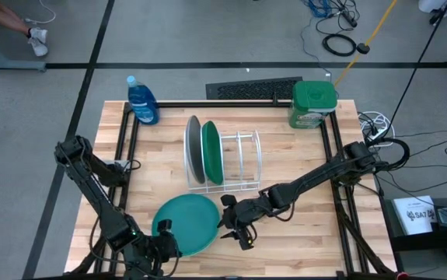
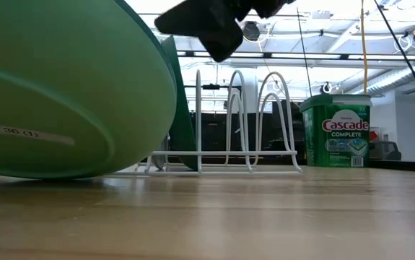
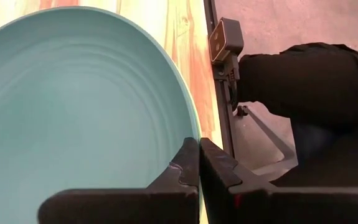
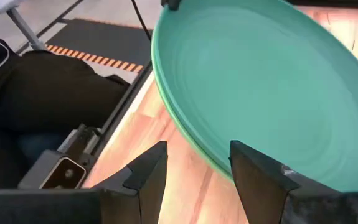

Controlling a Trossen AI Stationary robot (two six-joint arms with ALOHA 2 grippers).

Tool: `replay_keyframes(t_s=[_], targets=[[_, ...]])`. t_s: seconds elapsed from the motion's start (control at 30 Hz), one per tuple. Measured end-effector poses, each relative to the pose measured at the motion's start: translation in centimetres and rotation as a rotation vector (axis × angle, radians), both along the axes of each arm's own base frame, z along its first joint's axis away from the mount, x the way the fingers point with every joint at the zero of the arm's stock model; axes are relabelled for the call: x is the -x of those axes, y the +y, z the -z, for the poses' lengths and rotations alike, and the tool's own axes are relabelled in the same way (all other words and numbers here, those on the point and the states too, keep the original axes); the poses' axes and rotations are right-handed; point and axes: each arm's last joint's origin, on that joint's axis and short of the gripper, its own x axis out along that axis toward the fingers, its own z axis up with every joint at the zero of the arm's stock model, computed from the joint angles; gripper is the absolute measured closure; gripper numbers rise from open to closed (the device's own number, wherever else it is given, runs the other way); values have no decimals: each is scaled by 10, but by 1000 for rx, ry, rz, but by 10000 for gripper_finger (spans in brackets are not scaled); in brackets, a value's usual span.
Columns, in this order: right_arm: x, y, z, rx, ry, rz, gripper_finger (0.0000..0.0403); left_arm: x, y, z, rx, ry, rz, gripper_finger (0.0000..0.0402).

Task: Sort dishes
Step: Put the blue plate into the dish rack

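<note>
At table's front edge, left tool (image 1: 163, 243) clamps teal plate (image 1: 186, 223) rim (tilted) — right tool (image 1: 235, 227) apart.

"Cascade COMPLETE" on the green tub (image 2: 335, 131); a partial "ATE 36 (1)" label under the teal plate (image 2: 63, 94).

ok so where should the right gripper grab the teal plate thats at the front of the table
Probably the rim nearest the right gripper, coming in from the plate's right. The teal plate is flat and wide, so only its thin edge fits between open fingers. The left gripper is shut on the opposite rim, which seems to tilt it up, exposing that edge.
</note>
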Motion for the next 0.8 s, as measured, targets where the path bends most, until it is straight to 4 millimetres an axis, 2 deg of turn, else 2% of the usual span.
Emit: replay_keyframes(t_s=[0.37,0.8], targets=[[-8,-4,17,40,3,-2,238,0,0,0,-1,-1,1,401],[-10,-5,19,40,-3,-5,295,-1,1,-1,-16,-20,-12,401]])
